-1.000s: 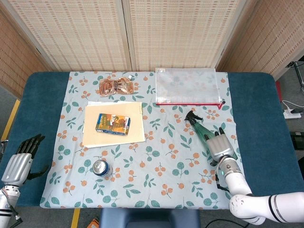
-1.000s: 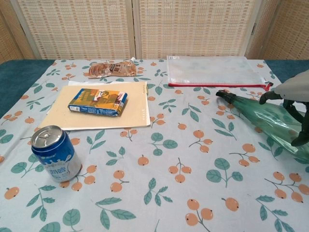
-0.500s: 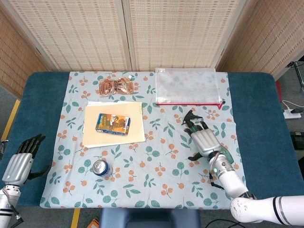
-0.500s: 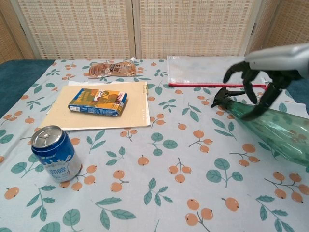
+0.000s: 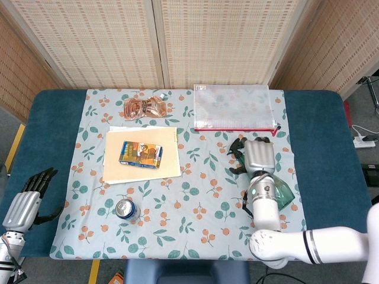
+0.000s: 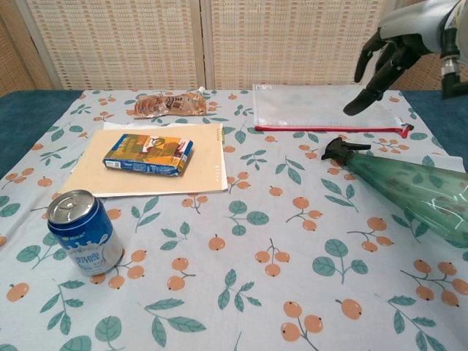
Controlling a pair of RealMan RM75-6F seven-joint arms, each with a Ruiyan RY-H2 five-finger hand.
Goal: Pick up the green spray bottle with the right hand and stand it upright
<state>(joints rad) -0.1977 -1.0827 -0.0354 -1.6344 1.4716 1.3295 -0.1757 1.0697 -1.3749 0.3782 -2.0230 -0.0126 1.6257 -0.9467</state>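
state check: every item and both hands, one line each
spray bottle: on its side, nozzle toward table centre, not held
right hand: raised above the bottle, fingers apart, holding nothing
left hand: at the table's left edge, holding nothing
can: upright, tab unopened
box: flat on the folder
zip pouch: flat, zipped
snack pouch: lying flat

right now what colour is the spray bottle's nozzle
Black, on a clear green spray bottle lying on its side. The chest view shows it best.
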